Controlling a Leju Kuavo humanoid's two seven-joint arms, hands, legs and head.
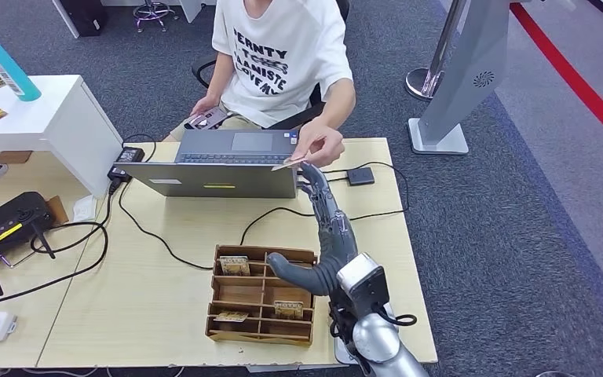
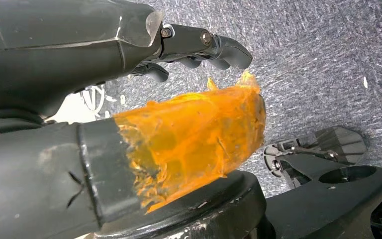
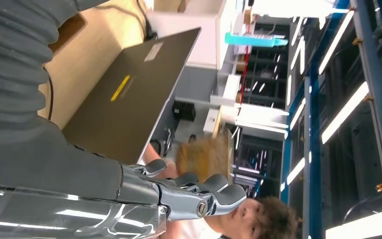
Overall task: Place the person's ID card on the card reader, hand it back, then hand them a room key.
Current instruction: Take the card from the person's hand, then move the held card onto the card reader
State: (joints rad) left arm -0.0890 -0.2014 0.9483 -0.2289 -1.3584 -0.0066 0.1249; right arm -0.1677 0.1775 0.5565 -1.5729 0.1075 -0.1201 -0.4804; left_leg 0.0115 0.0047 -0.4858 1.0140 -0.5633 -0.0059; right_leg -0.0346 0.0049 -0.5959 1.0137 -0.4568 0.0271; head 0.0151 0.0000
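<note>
Black router (image 1: 4,228) sits at the worktop's (image 1: 149,306) left end, then the laptop (image 1: 208,177) and the wooden tray (image 1: 263,294) of room keys. Right of the laptop, a person's hand (image 1: 322,145) holds a gold room key card (image 1: 292,163) just at the fingertips of the robot's right hand (image 1: 326,216), whose fingers are spread and reaching up, holding nothing. The task looks nearly done: the key is in the person's hand. The small black box (image 1: 359,176) may be the reader. The left hand (image 2: 199,47) hangs by the floor, fingers open, apparently empty.
</note>
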